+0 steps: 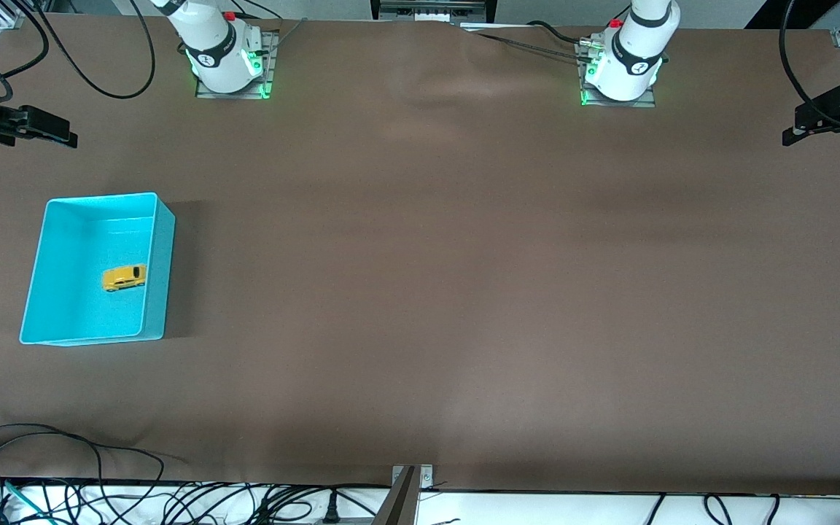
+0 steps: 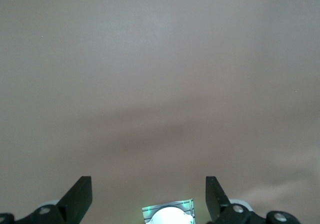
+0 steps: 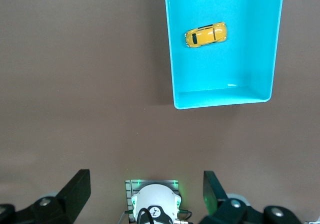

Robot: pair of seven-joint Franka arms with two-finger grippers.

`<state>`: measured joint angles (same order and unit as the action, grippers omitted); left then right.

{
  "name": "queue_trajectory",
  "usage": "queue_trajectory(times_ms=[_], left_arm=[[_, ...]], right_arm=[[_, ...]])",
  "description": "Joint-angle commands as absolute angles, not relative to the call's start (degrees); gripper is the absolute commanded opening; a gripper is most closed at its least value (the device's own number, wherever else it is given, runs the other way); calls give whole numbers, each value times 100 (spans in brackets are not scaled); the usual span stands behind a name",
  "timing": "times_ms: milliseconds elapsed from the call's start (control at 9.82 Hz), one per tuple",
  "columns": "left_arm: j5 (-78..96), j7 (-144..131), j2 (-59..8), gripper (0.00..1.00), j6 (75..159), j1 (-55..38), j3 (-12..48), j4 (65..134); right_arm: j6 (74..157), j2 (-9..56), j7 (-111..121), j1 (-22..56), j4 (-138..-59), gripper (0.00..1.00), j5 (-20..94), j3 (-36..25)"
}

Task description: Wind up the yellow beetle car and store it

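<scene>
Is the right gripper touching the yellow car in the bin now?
Apart. In the right wrist view the right gripper hangs high over bare table with open jaws, while the yellow car lies inside the turquoise bin, with clear table between them.

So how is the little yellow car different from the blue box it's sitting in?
The yellow beetle car is tiny; the turquoise bin is far bigger and holds it with room to spare. The car is yellow-orange with dark windows, and the bin is plain turquoise all over. The car is rounded, while the bin is a straight-walled, open-topped rectangle. Neither one is being touched by a gripper.
</scene>
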<state>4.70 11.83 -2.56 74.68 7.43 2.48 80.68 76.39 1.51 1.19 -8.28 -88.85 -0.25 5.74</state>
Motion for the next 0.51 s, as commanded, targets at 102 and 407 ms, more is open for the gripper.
queue_trajectory(times_ms=[102, 407], left_arm=[[352, 1283, -281, 100, 7479, 782, 211, 7954], [185, 1230, -281, 100, 7576, 782, 237, 7954]], right_arm=[[7515, 176, 149, -861, -8771, 100, -17, 589], [7497, 176, 167, -870, -8771, 100, -18, 580]])
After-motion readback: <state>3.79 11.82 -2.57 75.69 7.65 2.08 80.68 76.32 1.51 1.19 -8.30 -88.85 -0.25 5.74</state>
